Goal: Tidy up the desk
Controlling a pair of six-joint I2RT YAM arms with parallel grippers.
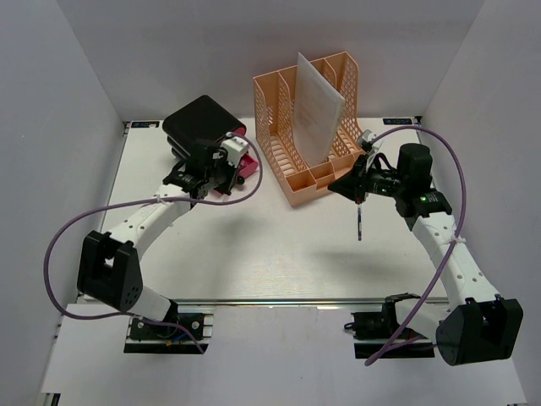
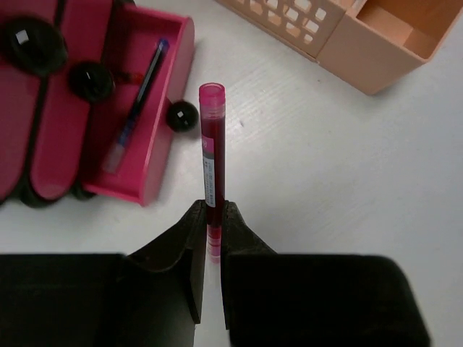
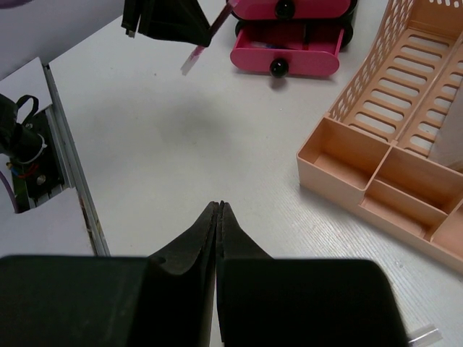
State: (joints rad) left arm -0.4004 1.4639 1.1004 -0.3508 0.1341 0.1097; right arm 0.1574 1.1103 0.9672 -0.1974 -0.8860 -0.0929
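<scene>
Pinching a pink pen (image 2: 212, 137) left of the peach file organizer (image 1: 279, 135)
Got the left gripper (image 2: 210, 217) narrowed on the pen's lower end, by the pink drawer box (image 2: 43, 130) left of the organizer, with a blue pen (image 2: 137, 101) in its open drawer. Got the right gripper (image 3: 218, 210) squeezed fully together on nothing, right of the organizer's front corner. All on the white desk (image 1: 279, 245) spreading under the organizer.

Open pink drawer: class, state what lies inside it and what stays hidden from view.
A blue pen lies lengthwise in the open pink drawer. Any stretch of the drawer still tucked inside its cabinet is covered, so contents there cannot be seen.
</scene>
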